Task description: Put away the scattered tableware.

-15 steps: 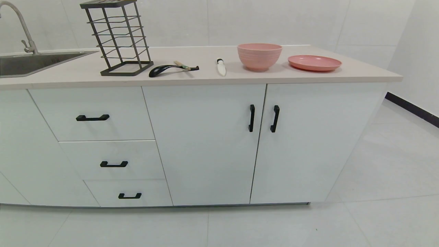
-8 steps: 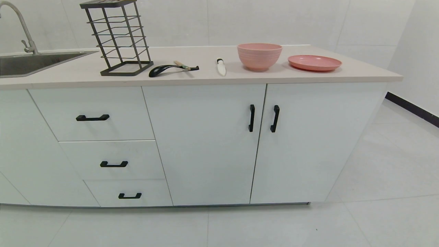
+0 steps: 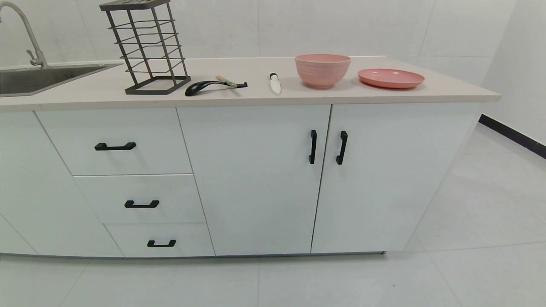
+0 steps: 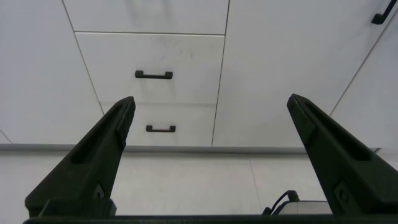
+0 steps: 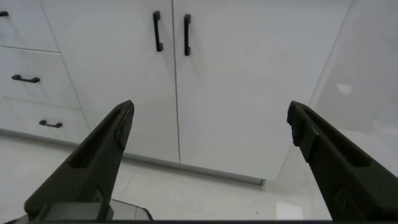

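rack (image 3: 134, 4) top cut off | sink (image 3: 42, 79) cropped | utensil (image 3: 226, 81) behind spoon (image 3: 194, 88) unclear

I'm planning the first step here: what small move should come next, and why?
Probably raise the right gripper toward the pink plate: it and the left gripper hang open, empty, low before the cabinet, while that plate lies up on the countertop.

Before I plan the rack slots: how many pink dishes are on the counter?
2. The pink bowl stands on the counter toward its right end; the pink plate lies just right of it, not touching.
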Available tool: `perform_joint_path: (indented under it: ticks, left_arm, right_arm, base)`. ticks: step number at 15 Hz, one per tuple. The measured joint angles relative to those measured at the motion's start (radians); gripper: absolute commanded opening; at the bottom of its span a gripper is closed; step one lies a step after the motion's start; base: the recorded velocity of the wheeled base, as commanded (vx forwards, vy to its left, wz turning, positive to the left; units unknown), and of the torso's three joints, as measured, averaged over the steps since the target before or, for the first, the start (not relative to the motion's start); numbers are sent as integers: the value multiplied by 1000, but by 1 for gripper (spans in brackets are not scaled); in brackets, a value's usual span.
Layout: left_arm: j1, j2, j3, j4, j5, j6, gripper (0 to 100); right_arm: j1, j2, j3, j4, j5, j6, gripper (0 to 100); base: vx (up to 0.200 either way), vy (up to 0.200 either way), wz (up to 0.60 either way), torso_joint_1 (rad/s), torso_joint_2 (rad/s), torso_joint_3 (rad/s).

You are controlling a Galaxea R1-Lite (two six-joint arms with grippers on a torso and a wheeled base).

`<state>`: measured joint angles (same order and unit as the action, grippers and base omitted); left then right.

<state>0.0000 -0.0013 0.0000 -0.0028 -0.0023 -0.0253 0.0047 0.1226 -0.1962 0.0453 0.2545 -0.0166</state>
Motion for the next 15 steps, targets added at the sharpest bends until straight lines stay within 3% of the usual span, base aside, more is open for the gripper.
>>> perform_joint_path:
  ticks: [5, 7, 15]
  left_arm:
    - [0, 0, 0, 1, -11, 36, 100]
    - [0, 0, 0, 1, -11, 37, 100]
    - [0, 0, 0, 1, -13, 33, 100]
  right_arm:
    - [13, 253, -155, -2, 55, 1, 100]
    - [30, 352, -183, -47, 59, 0, 100]
    - [126, 844, -203, -491, 59, -33, 100]
  base:
    - [0, 0, 0, 0, 0, 0]
    - [0, 0, 0, 0, 0, 0]
    - [0, 0, 0, 0, 0, 0]
